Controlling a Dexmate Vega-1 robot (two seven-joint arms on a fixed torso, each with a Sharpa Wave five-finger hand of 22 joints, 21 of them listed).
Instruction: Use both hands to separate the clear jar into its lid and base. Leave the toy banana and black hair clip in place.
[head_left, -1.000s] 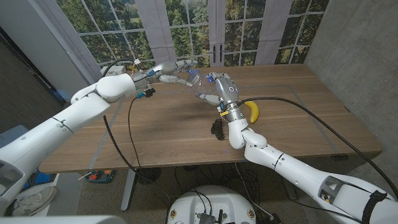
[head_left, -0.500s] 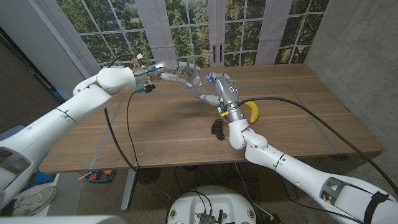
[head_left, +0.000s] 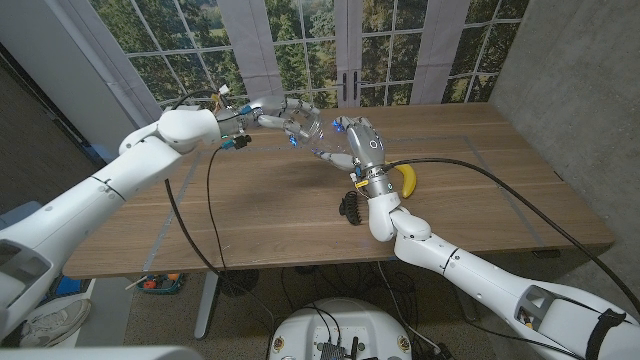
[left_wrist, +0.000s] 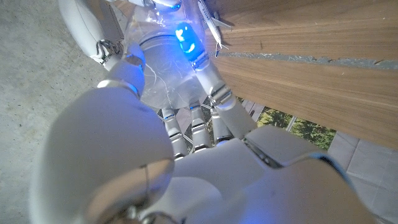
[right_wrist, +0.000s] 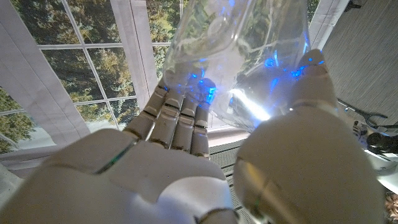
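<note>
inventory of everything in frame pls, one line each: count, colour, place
clear jar: 1, transparent, held up over the table's far middle between both hands
toy banana: 1, yellow, on the table beside the right wrist
black hair clip: 1, black, on the table near the right forearm
table: 1, brown wood, centre of the head view
windows: a paned row, white frames, behind the table with trees outside
left hand: 1, white, grips the jar's far end
right hand: 1, white, grips the jar's near end
</note>
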